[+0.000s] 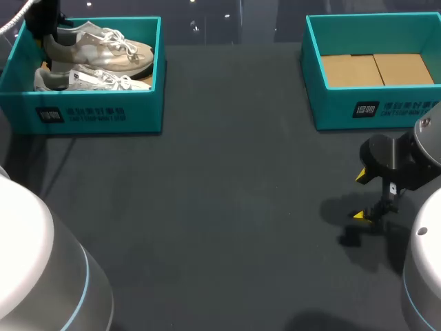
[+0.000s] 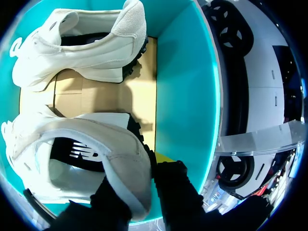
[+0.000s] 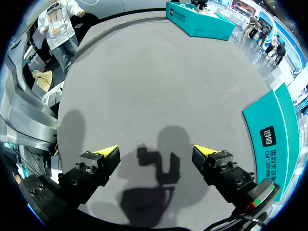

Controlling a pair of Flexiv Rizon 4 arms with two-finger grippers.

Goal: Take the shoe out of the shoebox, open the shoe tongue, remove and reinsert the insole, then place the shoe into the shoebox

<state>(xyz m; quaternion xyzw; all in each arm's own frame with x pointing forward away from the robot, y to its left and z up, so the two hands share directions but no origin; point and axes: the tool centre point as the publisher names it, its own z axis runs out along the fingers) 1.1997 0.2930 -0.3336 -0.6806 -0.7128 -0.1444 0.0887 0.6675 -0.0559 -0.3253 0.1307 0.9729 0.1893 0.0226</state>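
Now our left gripper (image 2: 144, 192) pinches the shoe (image 2: 86, 144) heel inside the shoebox (image 2: 185, 96), w/ right gripper (image 3: 156, 154) gaping, empty; thin hold may slip on lift.

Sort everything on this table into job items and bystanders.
Job: shoe, gripped by the heel; left pincer gripping it; teal shoebox holding it.
Idle for now: second shoe in that box; empty shoebox opposite; right pincer, open, holding nothing.

A dark grey table (image 1: 220, 207) is seen, with a second teal box (image 1: 331, 103) set at its far right corner, and a brown cardboard floor (image 1: 375, 69) is shown inside that box.
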